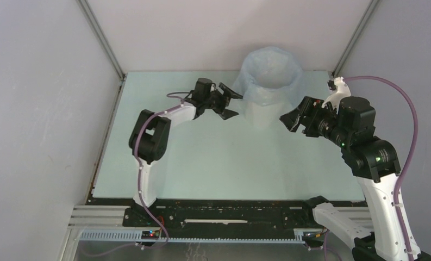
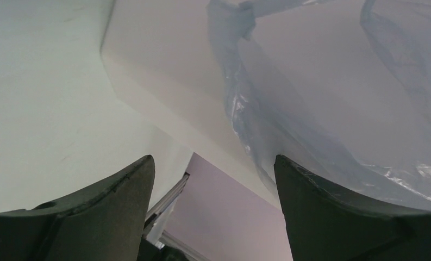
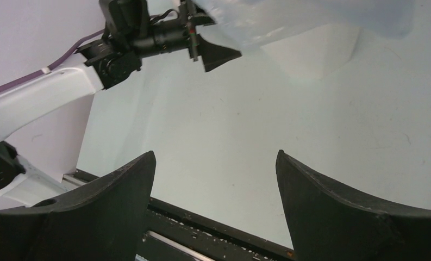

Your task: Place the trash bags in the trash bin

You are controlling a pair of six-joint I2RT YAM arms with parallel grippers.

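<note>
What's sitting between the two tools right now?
The trash bin, with the trash bag draped over its rim, stands between the left tool and the right tool, both open. This is clearest in the top view.

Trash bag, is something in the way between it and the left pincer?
No, nothing I can see. The left pincer is open right next to the blue trash bag, which hangs over the rim of the white trash bin. Only open space lies between them.
</note>
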